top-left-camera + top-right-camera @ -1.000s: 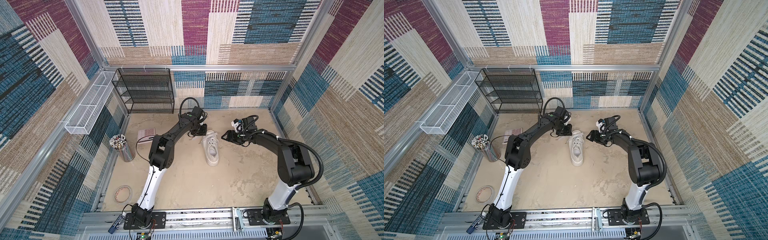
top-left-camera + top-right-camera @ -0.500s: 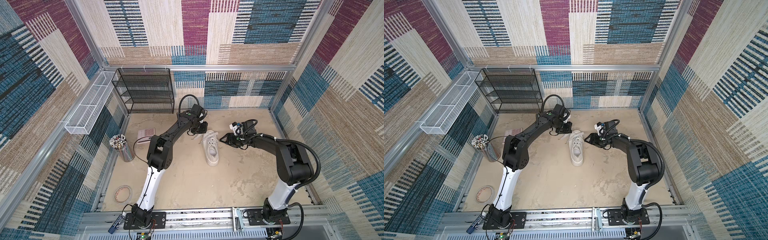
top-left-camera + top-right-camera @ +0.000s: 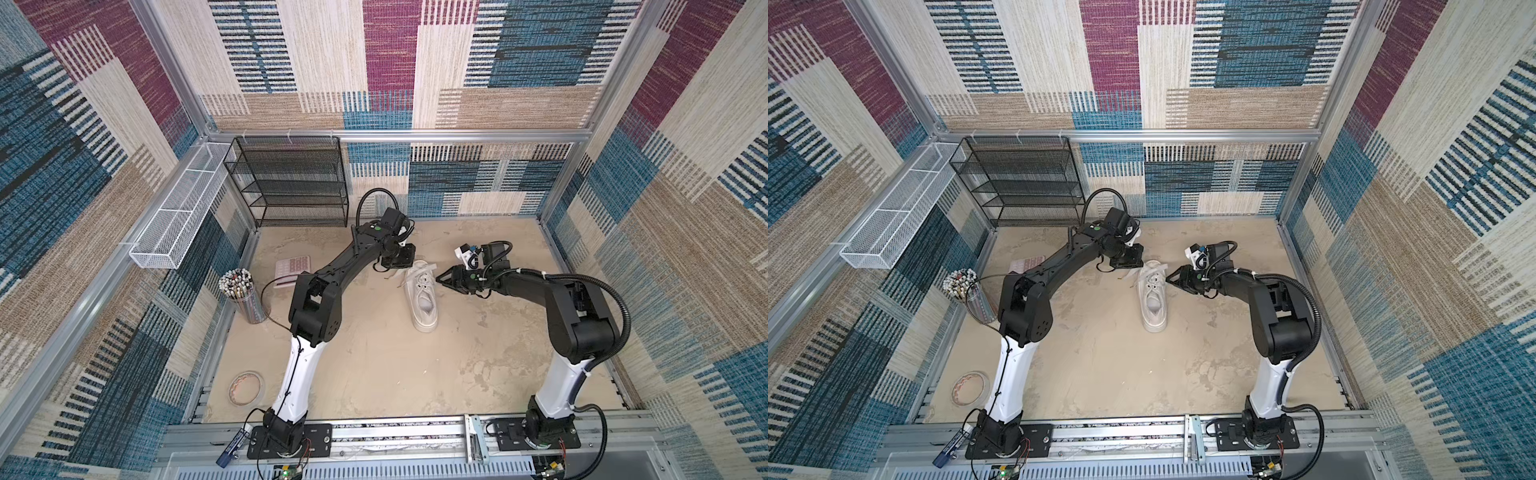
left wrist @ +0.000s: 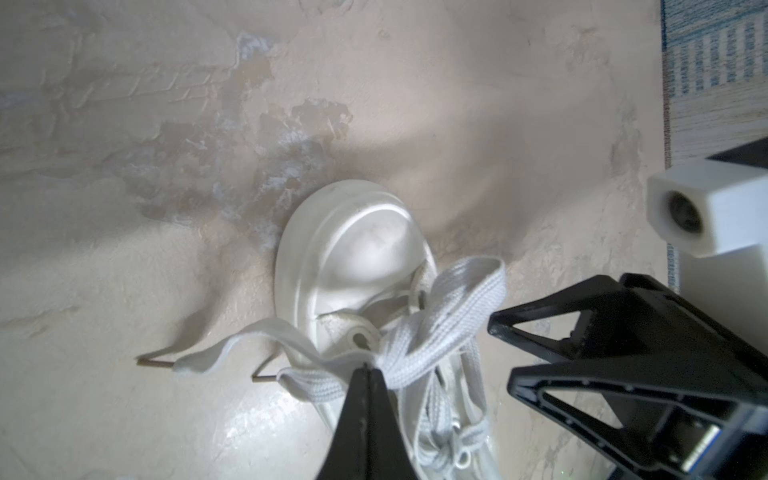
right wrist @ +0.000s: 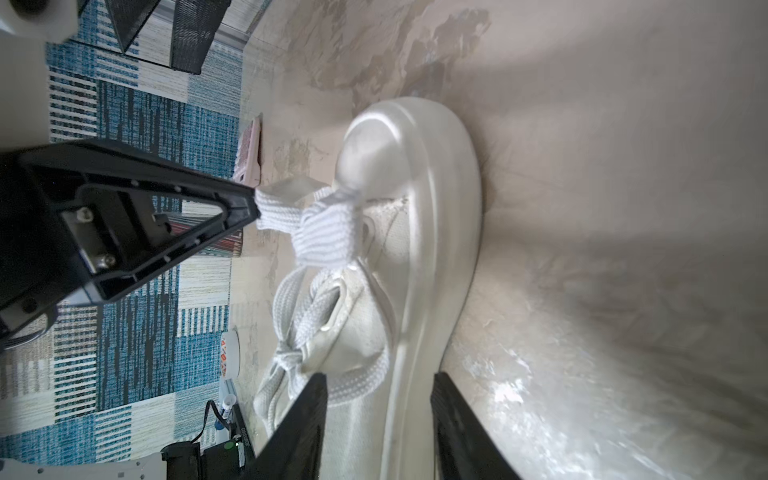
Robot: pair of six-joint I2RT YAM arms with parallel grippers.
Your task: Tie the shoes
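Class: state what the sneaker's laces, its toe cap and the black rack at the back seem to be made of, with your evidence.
The laces: woven textile, perhaps cotton or polyester; flat, matt, with a ribbed weave showing. The toe cap: likely rubber or plastic; smooth, with a soft sheen and moulded ridges. The rack: probably coated metal mesh; a fine black see-through grid.

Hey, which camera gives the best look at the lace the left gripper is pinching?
The left wrist view: the left gripper is shut on the white lace, weave visible. The right wrist view shows the pinched lace side-on. In both top views it is a thin pale strip by the sneaker.
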